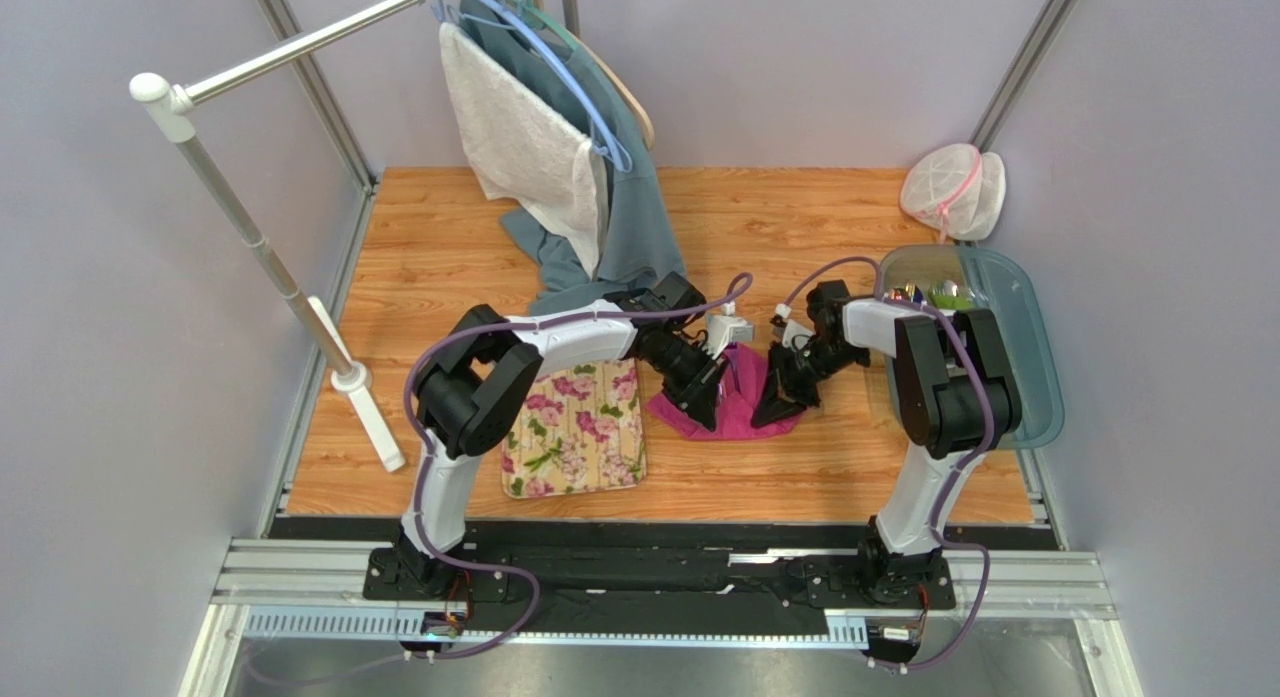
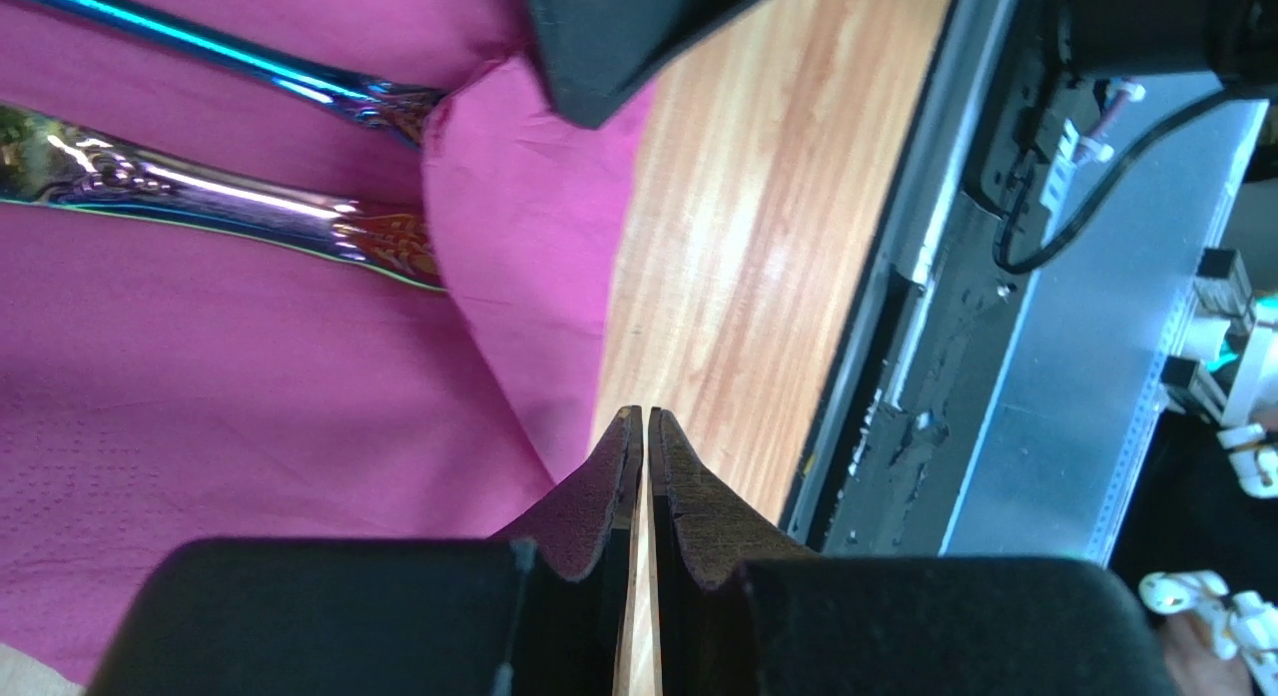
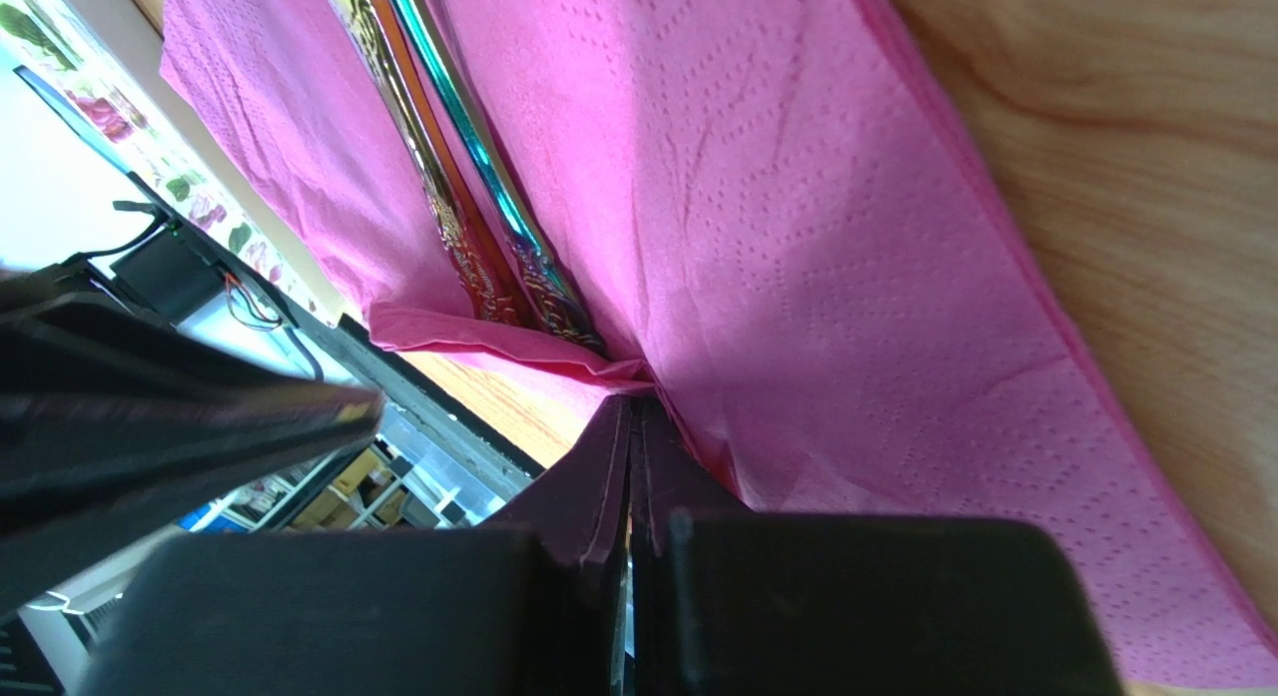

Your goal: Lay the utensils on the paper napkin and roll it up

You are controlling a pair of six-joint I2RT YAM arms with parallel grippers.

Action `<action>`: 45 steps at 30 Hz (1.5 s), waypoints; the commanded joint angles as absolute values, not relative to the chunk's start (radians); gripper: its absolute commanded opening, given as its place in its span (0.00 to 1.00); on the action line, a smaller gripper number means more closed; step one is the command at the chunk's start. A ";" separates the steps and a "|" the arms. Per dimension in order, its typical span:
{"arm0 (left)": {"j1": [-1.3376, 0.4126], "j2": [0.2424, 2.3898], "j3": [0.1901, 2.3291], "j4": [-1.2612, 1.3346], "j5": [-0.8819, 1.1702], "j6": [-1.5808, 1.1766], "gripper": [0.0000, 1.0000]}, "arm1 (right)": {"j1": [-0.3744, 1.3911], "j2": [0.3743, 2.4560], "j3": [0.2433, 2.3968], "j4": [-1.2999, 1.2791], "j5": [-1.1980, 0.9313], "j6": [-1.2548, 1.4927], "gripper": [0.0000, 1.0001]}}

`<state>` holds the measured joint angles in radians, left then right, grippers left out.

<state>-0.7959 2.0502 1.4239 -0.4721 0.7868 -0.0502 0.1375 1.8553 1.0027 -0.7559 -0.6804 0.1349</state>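
The magenta paper napkin (image 1: 736, 385) lies on the wooden table between my two grippers. Two utensils rest on it: a blue handle (image 2: 225, 52) and a purple-gold handle (image 2: 195, 194), seen together in the right wrist view as utensils (image 3: 450, 172). A napkin corner (image 2: 510, 202) is folded over the handle ends. My right gripper (image 3: 630, 404) is shut on that puckered napkin edge. My left gripper (image 2: 647, 415) sits at the napkin's edge, jaws together but for a hairline slit showing wood, with nothing seen between them.
A cream flowered mat (image 1: 576, 427) lies left of the napkin. Behind hang a grey-blue cloth (image 1: 624, 217) and a white towel (image 1: 519, 135) on a rack (image 1: 256, 247). A teal tray (image 1: 1037, 367) and a mesh bag (image 1: 951, 192) stand at the right.
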 commanded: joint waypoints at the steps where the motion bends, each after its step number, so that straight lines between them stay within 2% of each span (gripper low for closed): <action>1: -0.795 2.085 1.486 -0.491 0.766 -0.086 0.11 | 0.146 1.842 1.020 -0.735 -0.591 0.120 0.01; 18: -0.792 2.152 1.519 -0.591 0.627 -0.077 0.05 | 0.144 1.763 1.078 -0.856 -0.568 0.045 0.06; 34: -0.765 2.138 1.517 -0.565 0.637 -0.087 0.04 | 0.169 1.769 1.058 -0.847 -0.595 0.015 0.06; 45: -0.765 2.013 1.473 -0.494 0.725 -0.031 0.07 | 0.170 1.839 1.057 -0.827 -0.543 0.029 0.04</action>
<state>-0.7685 2.1189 1.4834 -0.5423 0.6701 -0.0700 0.1673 1.8320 1.0470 -0.8471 -0.5587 0.0330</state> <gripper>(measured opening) 0.060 0.045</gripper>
